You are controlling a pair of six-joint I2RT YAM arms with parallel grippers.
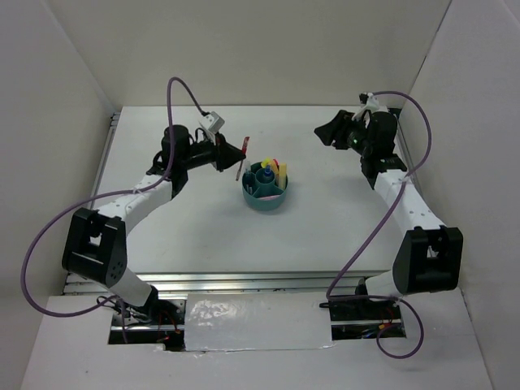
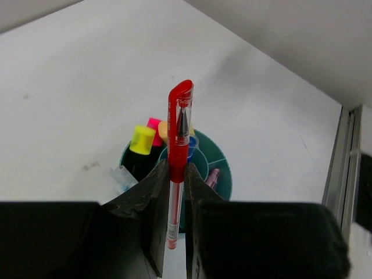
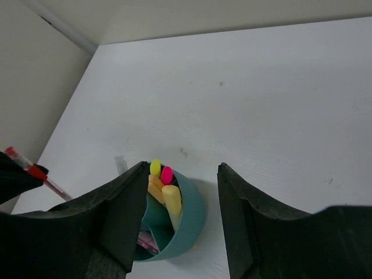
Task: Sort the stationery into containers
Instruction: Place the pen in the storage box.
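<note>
- Pen (image 2: pixel 178 145): thin, stiff plastic and, I'd judge, very light. The barrel looks slick, so it could swivel in a loose pinch.
- My left gripper (image 2: pixel 177 174) has it clamped between both fingers near mid-barrel, capped end pointing up. A middle hold seems right to stop it tipping.
- From above, the pen is up in the air just beside the bowl (image 1: pixel 264 205), at its 10 o'clock and not over it.
- Markers (image 2: pixel 142 139) stand upright in the bowl, so the gaps look tight. A slim pen should slide in end-first.
- My right gripper (image 3: pixel 183 168) has its fingers spread and holds nothing. It hovers well apart at the bowl's 2 o'clock.
</note>
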